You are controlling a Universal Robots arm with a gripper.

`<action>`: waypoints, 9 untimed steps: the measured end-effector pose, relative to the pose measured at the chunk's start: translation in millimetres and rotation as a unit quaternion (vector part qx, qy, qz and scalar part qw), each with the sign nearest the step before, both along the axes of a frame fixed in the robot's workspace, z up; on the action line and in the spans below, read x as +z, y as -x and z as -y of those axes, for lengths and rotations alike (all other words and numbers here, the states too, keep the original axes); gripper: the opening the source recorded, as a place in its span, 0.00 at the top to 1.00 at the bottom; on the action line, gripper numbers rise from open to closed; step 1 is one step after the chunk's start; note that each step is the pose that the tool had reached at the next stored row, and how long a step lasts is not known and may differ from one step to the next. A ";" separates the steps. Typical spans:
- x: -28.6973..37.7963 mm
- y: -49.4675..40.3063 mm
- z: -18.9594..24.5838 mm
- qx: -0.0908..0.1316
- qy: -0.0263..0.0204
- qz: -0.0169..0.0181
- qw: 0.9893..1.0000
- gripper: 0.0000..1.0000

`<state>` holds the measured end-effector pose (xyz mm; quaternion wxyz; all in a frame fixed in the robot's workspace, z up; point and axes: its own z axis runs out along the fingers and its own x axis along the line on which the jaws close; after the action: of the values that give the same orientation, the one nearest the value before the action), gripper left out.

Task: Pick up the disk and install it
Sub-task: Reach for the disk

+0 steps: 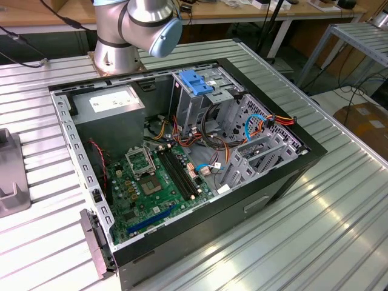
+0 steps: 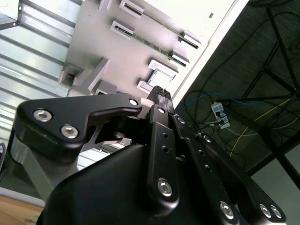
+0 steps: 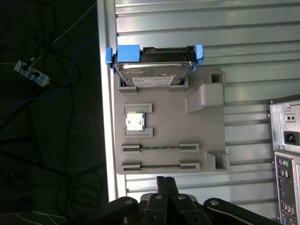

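Nearest the lens in both wrist views, the gripper [image 3: 165, 180] [image 2: 159, 93] is seen with its two black fingers pressed together at the tips, and nothing is pinched between them. It is held above the ribbed metal table [image 3: 187, 23] [image 1: 339, 212], apart from everything laid on it.

An open computer case [image 1: 63, 121] is laid on its side in the middle of the table. Inside it a green motherboard [image 1: 151, 182], a grey power-supply box [image 1: 112, 103] in the corner nearest the arm's base, and a metal drive cage topped by a blue plastic piece [image 1: 197, 82] can be made out. The arm [image 1: 136, 24] is mounted at the table edge just behind the case. The case's rear panel [image 3: 286, 140] is caught in the first wrist view.

A grey fixture plate [image 3: 168, 117] [image 2: 117, 51] is laid flat along one table edge, beside the dark floor. The disk [image 3: 154, 70] is seated in the recess at the plate's end farthest from the gripper, well apart from it. Blue rails are fitted on both of the disk's sides, and part of it reaches past that end of the plate. A pale label appears to be carried on its upper face, though glare leaves this uncertain.

A white power strip [image 3: 32, 74] is seen on the floor. Two narrow strips [image 3: 159, 147] are held in slots at the plate's end nearest the gripper, and a small square chip [image 3: 136, 122] is framed near the plate's middle.
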<state>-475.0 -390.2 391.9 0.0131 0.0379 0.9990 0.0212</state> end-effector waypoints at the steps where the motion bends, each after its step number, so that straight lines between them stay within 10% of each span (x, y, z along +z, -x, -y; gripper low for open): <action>1: -0.1 0.1 -0.4 0.000 0.000 0.000 1.000 0.90; 9: 0.0 0.4 -6.6 0.000 0.000 0.000 1.000 0.90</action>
<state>-475.4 -383.6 391.9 0.0131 0.0378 0.9990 0.0212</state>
